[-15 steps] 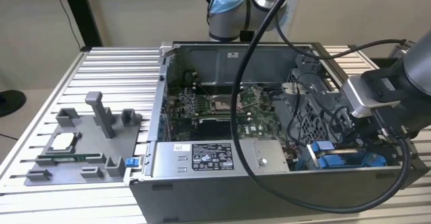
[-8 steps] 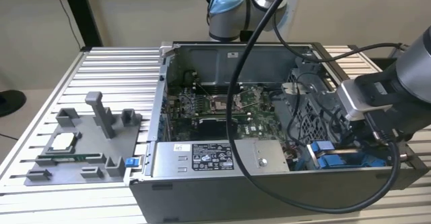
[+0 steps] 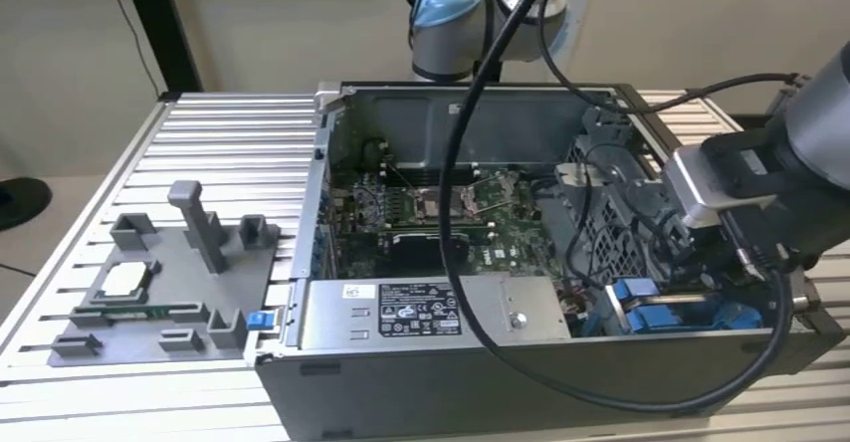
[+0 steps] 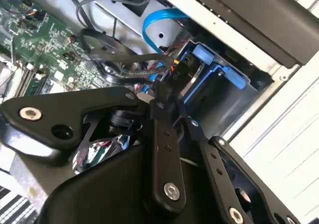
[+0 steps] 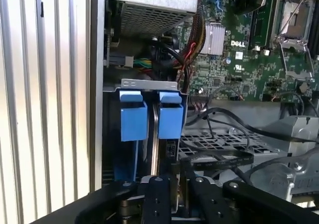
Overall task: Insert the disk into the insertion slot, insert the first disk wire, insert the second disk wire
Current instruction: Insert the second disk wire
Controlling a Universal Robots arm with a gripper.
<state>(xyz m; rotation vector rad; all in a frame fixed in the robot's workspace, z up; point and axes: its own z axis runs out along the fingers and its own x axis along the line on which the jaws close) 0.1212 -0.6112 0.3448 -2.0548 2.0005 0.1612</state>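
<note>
Seated upright in the insertion slot (image 5: 149,84): the disk (image 5: 170,123), with its blue caddy tabs standing side by side under the slot's grey metal lip, at the corner of the open computer case (image 3: 439,382) on the exterior view's right. Just beside the blue caddy, the hand (image 4: 167,92), reaching down into that corner among a tangle of black cables (image 4: 107,52). Grip of the hand impossible to tell, spread or pressed together. Close by, a light blue flat cable (image 4: 154,22) curling above the bay. Further in, the green motherboard (image 5: 249,50) with its bare processor socket (image 5: 295,20). Along the case's near wall in the exterior view, a silver power supply (image 3: 412,313) bearing a black-and-white sticker. Under everything, a slatted aluminium counter (image 3: 226,133), carrying a grey fixture tray (image 3: 153,293) on the exterior view's left.
</note>
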